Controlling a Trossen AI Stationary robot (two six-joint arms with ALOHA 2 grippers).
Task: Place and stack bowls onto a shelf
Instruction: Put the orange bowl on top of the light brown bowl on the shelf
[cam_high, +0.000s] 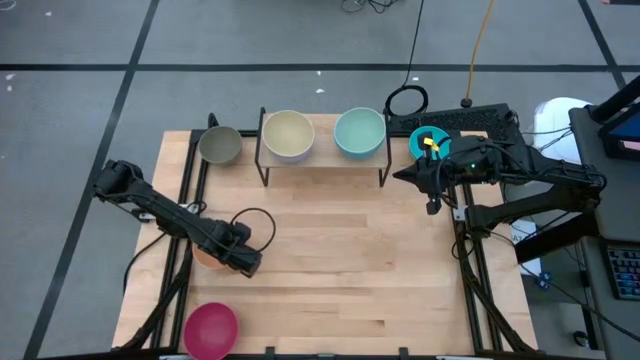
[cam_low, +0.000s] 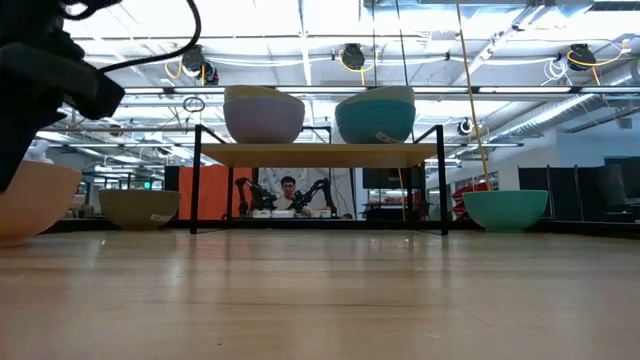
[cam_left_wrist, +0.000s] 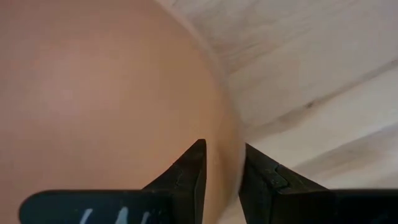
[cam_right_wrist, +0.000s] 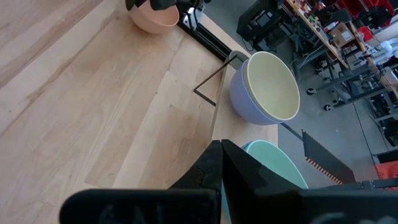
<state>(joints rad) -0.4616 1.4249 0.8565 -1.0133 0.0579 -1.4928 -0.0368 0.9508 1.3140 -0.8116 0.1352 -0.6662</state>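
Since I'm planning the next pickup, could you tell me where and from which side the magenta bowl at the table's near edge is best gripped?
Grip the magenta bowl by its rim, coming straight down, one finger inside and one outside the thin wall. It sits upright and open-mouthed with bare table around it. The left gripper already straddles the orange bowl rim this way.

The shelf (cam_high: 322, 163), a low light-wood board on thin black legs, stands at the table's far edge. On it sit a periwinkle bowl (cam_high: 288, 135) nested with a pale yellow one, and beside it a mint-lined cyan stack (cam_high: 359, 132). Left of the shelf rests an olive-grey bowl (cam_high: 219, 146); right, a teal bowl (cam_high: 430, 142). Well in front lie an orange bowl (cam_left_wrist: 106, 99) and a magenta bowl (cam_high: 210, 330)
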